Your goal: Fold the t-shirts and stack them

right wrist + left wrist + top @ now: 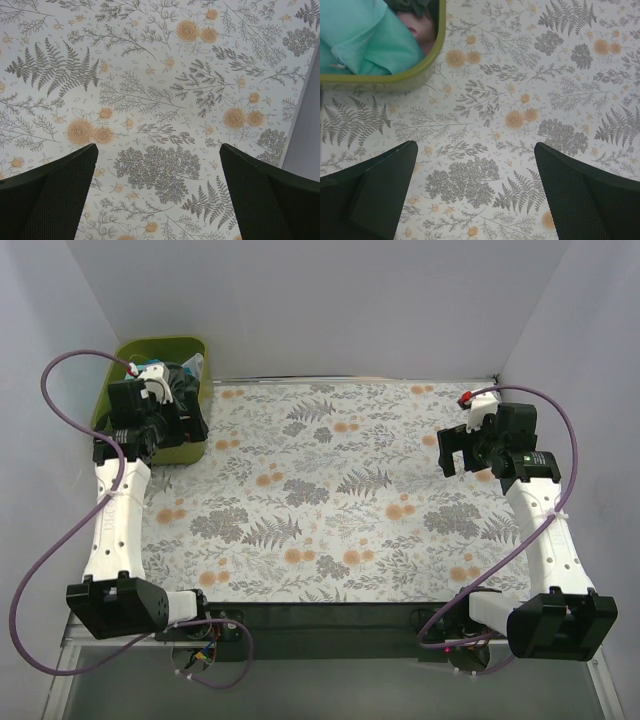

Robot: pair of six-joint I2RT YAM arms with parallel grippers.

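The left arm (118, 505) stretched forward along its own side; the right arm (545, 525) did likewise. The left tool (475, 195) and right tool (157, 195) faced down, jaws spread wide, empty.

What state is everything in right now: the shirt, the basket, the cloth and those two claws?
basket: upright at the far left corner, holding clothes.
turquoise t-shirt: crumpled, unfolded, lying in the basket.
tablecloth: spread flat.
left gripper: open, empty, above the tablecloth beside the basket.
right gripper: open, empty, above the tablecloth.
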